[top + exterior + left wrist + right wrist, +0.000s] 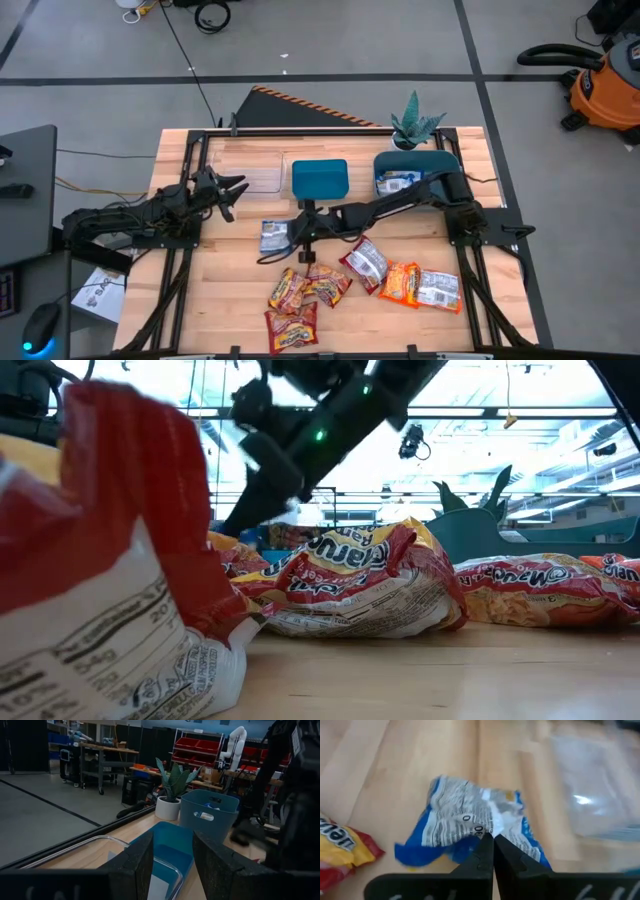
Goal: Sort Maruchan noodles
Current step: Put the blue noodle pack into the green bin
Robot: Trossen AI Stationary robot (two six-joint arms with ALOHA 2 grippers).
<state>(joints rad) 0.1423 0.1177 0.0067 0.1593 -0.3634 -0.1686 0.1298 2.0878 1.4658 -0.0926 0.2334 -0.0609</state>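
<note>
Several orange and red-and-yellow Maruchan noodle packets point(340, 285) lie flat on the table's near half; they fill the low view point(360, 585). A blue-and-white packet point(272, 236) sits left of the pile, crumpled in the right wrist view point(470, 822). My right gripper point(300, 235) reaches across from the right and is shut at this packet point(493, 842). More blue packets point(400, 183) lie in the right teal bin point(445, 162). My left gripper point(232, 190) hovers open at the table's left point(172, 862), facing the bins and touching nothing. My right gripper pinches the blue-and-white packet at the middle of one long edge point(487, 831), between its two fingertips. The fingers come slanting down from the table's right. The crinkled packet spreads out beyond the tips; whether it is lifted clear of the table cannot be told.
An empty teal bin point(320, 178) stands at the far middle, with a clear shallow container point(245, 165) to its left. A potted plant point(415, 125) stands at the far edge behind the right bin. Bare wood lies at the near left.
</note>
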